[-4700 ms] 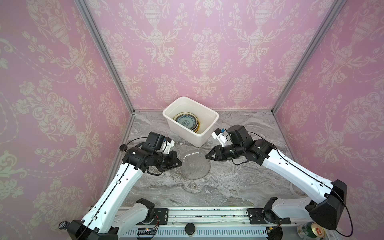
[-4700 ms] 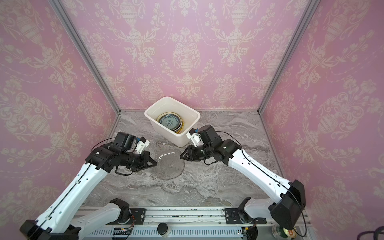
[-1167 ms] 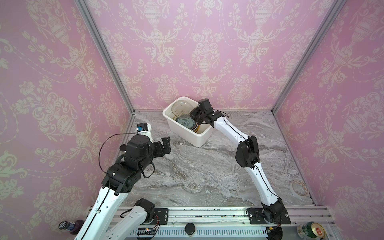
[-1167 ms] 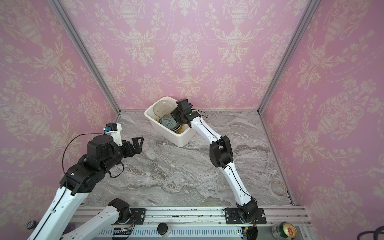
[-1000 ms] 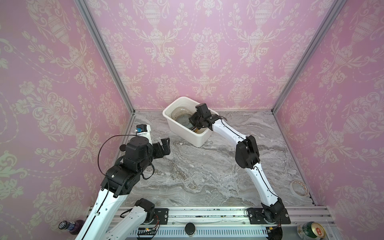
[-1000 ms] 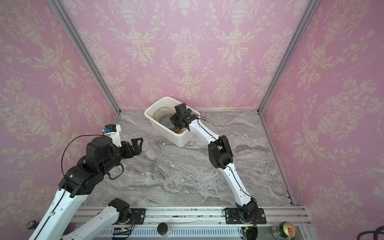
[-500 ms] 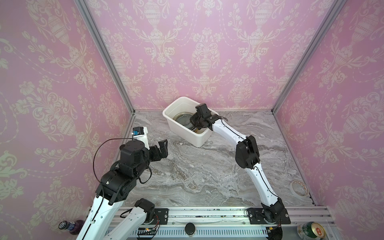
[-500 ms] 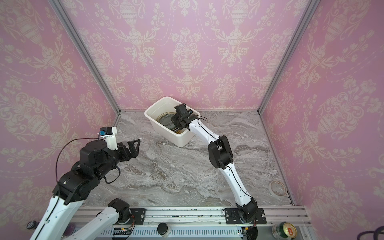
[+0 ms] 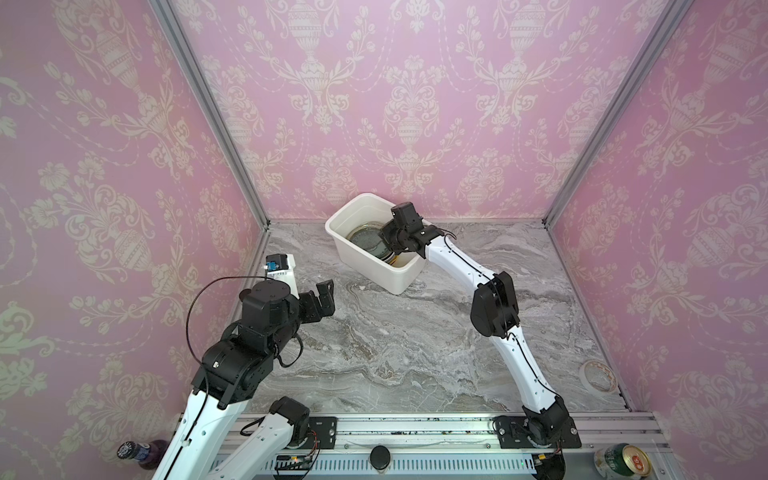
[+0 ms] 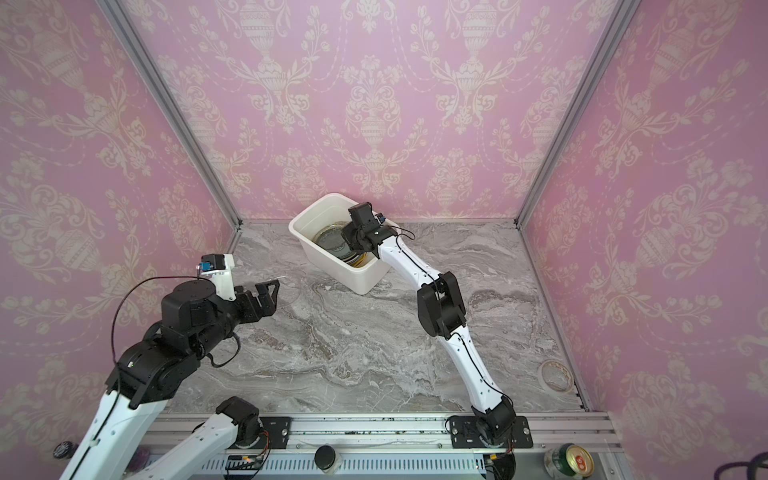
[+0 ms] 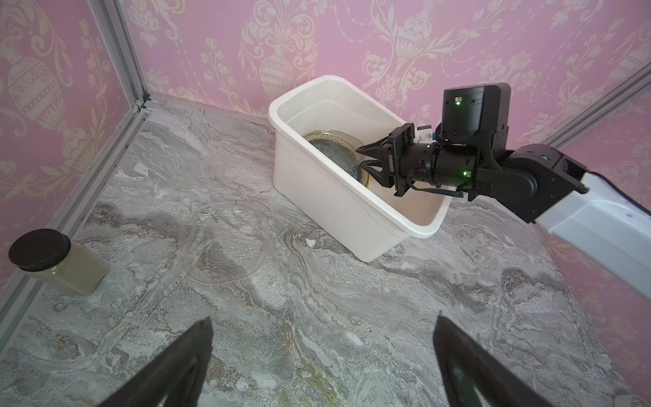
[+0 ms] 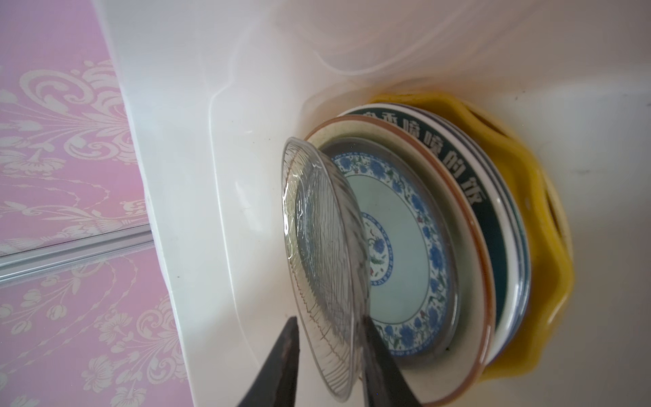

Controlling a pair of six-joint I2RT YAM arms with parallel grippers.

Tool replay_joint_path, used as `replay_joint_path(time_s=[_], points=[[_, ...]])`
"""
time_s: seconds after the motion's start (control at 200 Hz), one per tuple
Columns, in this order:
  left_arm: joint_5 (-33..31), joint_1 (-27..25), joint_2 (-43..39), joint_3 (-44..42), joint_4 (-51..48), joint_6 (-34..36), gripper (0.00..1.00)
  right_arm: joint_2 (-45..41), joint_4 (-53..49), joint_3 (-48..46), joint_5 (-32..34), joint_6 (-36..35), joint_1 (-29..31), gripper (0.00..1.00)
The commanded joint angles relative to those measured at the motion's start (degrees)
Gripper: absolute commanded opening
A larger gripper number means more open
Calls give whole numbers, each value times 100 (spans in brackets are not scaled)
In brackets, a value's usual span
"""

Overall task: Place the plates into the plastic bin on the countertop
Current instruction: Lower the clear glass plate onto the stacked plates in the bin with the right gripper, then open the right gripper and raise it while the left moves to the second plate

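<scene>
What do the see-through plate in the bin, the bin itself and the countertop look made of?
Clear plate: glass by the look, transparent with a smoky tint, ribbed lines and sharp glints; clear plastic cannot be ruled out. Plastic bin: moulded white plastic, smooth semi-gloss, rounded corners and rolled rim. Countertop: grey marble pattern with brown veins; real stone or printed laminate, cannot tell.

In both top views the countertop is looked down upon from high up, well behind the left gripper and right gripper; nearly the same scene is shared. The plastic bin is viewed at middle range from behind the left gripper. The plates are seen closely from just behind the right gripper; the bin is shared by all.
</scene>
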Motion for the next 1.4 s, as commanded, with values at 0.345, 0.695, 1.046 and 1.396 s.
replay_joint_path(time_s=[0.345, 0.695, 1.046, 1.396], points=[[-456, 0, 178, 470, -508, -53, 99, -217, -367, -58, 130, -240, -21, 49], [-763, 39, 1103, 1278, -2109, -793, 99, -723, -453, 281, 51, -1048, 18, 55], [1238, 1541, 1820, 884, -1942, -1618, 99, -2469, -757, -817, -557, -3136, 281, 55], [2338, 2687, 2123, -954, 44, -3340, 91, -4213, -1190, -3138, -1440, -4880, 524, 54]])
